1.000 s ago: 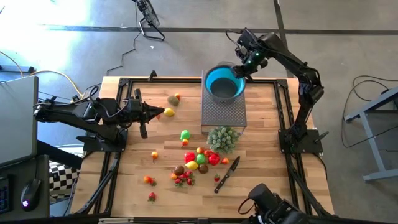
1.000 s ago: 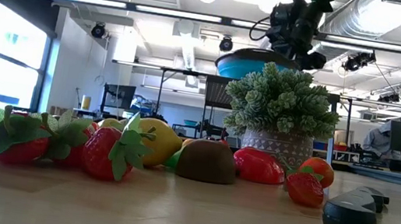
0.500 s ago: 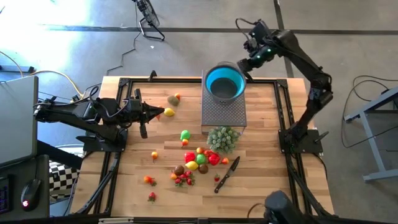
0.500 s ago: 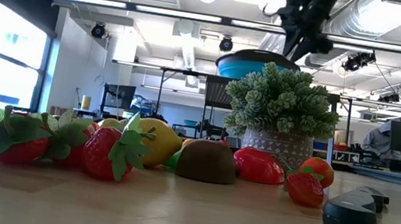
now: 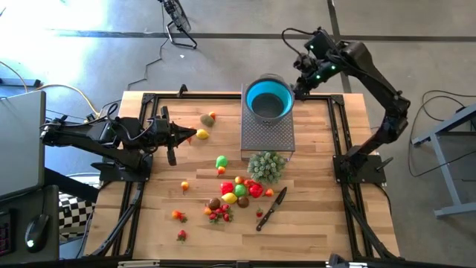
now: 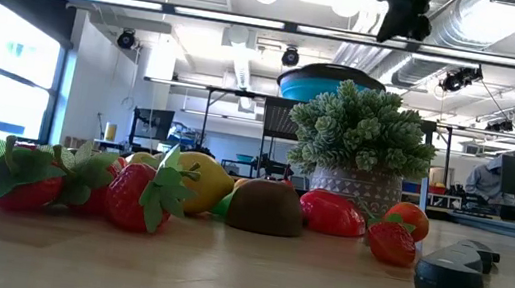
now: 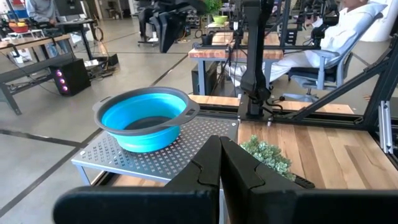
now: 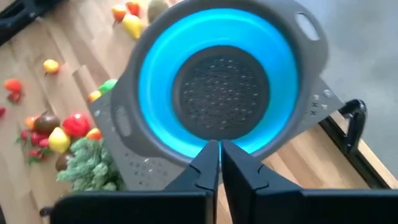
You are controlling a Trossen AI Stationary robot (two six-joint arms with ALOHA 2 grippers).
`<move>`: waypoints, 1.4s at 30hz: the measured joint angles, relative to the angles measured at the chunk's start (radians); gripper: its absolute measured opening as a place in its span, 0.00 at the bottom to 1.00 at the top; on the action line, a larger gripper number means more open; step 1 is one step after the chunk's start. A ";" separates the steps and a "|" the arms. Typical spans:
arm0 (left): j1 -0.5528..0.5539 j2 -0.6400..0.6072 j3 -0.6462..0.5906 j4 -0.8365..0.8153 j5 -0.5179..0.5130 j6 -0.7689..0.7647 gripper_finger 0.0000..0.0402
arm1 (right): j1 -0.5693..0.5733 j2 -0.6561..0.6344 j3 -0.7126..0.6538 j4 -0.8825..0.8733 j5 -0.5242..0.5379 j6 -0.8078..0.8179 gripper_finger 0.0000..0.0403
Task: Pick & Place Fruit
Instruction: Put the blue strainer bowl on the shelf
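Several small toy fruits lie on the wooden table, most in a cluster (image 5: 234, 192), with others scattered, such as a green one (image 5: 221, 161) and a yellow one (image 5: 201, 134). A blue bowl (image 5: 268, 99) stands on a perforated metal stand (image 5: 268, 138); its dark strainer bottom (image 8: 221, 93) shows bare. My right gripper (image 5: 301, 83) hangs high beside the bowl's right rim, pointing steeply down, shut with nothing between its fingers (image 8: 219, 158). My left gripper (image 5: 192, 135) waits level over the table's left side, shut and bare (image 7: 221, 158).
A pale green bushy cluster (image 5: 266, 165) stands just in front of the metal stand. A black-handled knife (image 5: 271, 208) lies right of the fruit cluster. Black rails (image 5: 338, 134) frame the table's edges. People sit in the room beyond the table.
My right gripper has risen from just above the bowl's right rim and drawn back toward the table's right edge, rolling as it went. Its fingers, spread above the bowl before, now stand together. The bowl and the fruits have stayed where they were.
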 joint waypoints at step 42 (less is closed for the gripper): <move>0.000 0.000 0.000 0.000 -0.078 0.001 0.00 | 0.718 -0.419 -1.121 1.084 0.718 0.537 0.01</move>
